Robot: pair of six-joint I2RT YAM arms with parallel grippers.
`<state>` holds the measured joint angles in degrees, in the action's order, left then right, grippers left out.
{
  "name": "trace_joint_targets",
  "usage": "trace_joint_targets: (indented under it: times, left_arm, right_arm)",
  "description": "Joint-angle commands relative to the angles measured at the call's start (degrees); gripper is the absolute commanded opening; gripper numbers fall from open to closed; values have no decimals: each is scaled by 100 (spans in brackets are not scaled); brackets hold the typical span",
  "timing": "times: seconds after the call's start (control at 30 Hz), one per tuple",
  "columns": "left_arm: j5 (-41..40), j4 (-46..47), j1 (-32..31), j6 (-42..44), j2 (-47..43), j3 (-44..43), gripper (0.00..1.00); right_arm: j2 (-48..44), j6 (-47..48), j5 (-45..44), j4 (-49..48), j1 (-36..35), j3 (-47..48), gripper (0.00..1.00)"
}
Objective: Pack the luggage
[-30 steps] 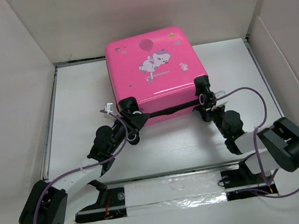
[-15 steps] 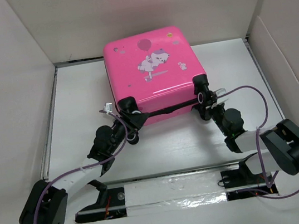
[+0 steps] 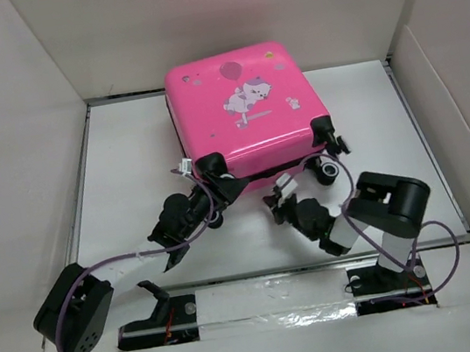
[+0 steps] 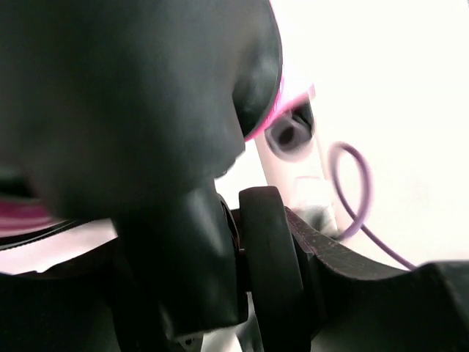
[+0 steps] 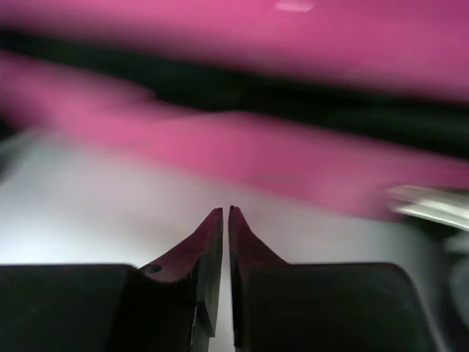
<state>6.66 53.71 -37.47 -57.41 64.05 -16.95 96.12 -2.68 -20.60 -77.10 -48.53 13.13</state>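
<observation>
Overall, from the top external view you have the luggage (image 3: 242, 104) lying flat and closed on the white table (image 3: 126, 157), towards the far middle, printed shell upward and its wheeled edge facing the arms. The left gripper (image 3: 208, 179) sits at the near left corner of the case, right on the black wheel housing there. The right gripper (image 3: 275, 196) is low over the table just in front of the near edge, between the two wheeled corners and apart from the case. The near right wheel (image 3: 330, 171) stands free beside it. In the left wrist view, the left and bottom are mostly black: a large dark mass fills the upper left. Below it, an upright black part (image 4: 270, 257) sits against the dark gripper finger. A sliver of pink shell and a purple cable (image 4: 352, 183) show behind. From this you cannot tell whether the left jaws are clamped on that part or merely standing around it. In the right wrist view, the two fingertips (image 5: 209, 242) are all but together, with only a thin slit between them and nothing held. The pink side of the case, crossed by its black zipper band (image 5: 256, 95), lies blurred ahead of them, not touching.
</observation>
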Motion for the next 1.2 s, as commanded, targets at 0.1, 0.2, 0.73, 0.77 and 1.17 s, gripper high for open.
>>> trace_joint_targets:
  times: [0.1, 0.2, 0.73, 0.77, 1.17]
  left_arm:
    - [995, 1721, -471, 380, 169, -774, 0]
    - [1101, 1853, -471, 257, 230, -792, 0]
    - [582, 983, -190, 555, -1000, -599, 0]
    - [574, 957, -190, 573, -1017, -590, 0]
    - [-147, -379, -76, 1074, -2063, -414, 0]
  right_arm:
    - [1040, 496, -470, -2643, -1210, 937, 0]
    - [1032, 461, -208, -2417, -1211, 1051, 0]
    - [-1438, -92, -2115, -1008, -263, -925, 0]
    - [-1464, -136, -2106, -1052, -184, -1013, 0]
    - [-3151, 249, -1221, 635, 774, -1049, 58]
